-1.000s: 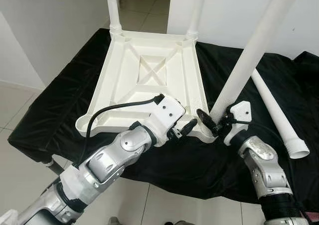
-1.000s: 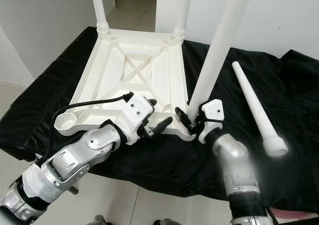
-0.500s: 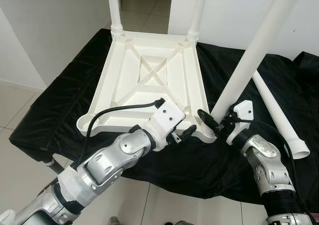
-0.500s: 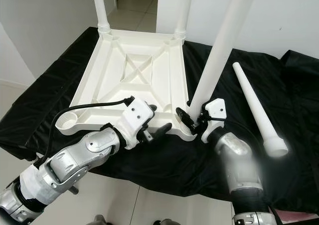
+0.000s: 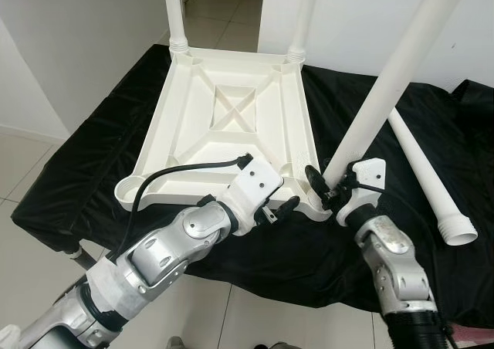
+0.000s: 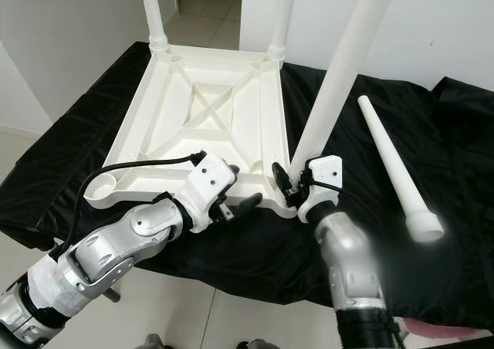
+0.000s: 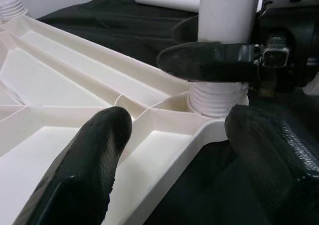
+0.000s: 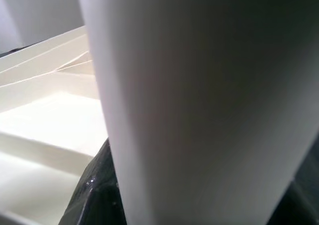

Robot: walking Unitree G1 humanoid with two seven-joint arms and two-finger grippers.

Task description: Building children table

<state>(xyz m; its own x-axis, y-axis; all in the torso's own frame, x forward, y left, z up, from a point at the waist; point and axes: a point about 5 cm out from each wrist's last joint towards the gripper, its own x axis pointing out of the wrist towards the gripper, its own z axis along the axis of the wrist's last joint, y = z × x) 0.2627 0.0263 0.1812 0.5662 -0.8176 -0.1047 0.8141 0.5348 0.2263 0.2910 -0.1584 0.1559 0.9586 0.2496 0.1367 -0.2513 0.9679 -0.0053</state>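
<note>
White plastic makes up the upside-down table top (image 5: 231, 125), which is lying underside-up on a worktop (image 5: 93, 164) draped in black cloth. Ribs are crossing in an X at its centre. At its 11 o'clock corner a leg (image 5: 174, 13) is standing upright in its socket, and at the 1 o'clock corner a second leg (image 5: 304, 17) is doing the same. The socket (image 5: 129, 187) at the 7 o'clock corner is sitting open.

Reaching in from 7 o'clock, the left arm is bringing the left gripper (image 5: 279, 208) to the near rim of the table top. Its fingers (image 7: 94, 155) are spread apart and gripping nothing; in the left wrist view they are straddling the rim, one finger over the ribbed underside and the other over the black cloth outside it.

Just to the right, at the table top's 5 o'clock corner, a third leg (image 5: 386, 79) is rising out of its socket and tilting toward 1 o'clock. The right gripper (image 5: 324, 187) is clamping this leg just above its threaded base (image 7: 215, 98), one black finger in front of the leg and one behind it. The right wrist view is looking straight at the leg's white shaft (image 8: 199, 95).

Farther right, at 3 o'clock from the table top, a fourth leg (image 5: 428, 179) is lying loose on the cloth, well apart from the table top, its wide threaded end pointing toward 5 o'clock.
</note>
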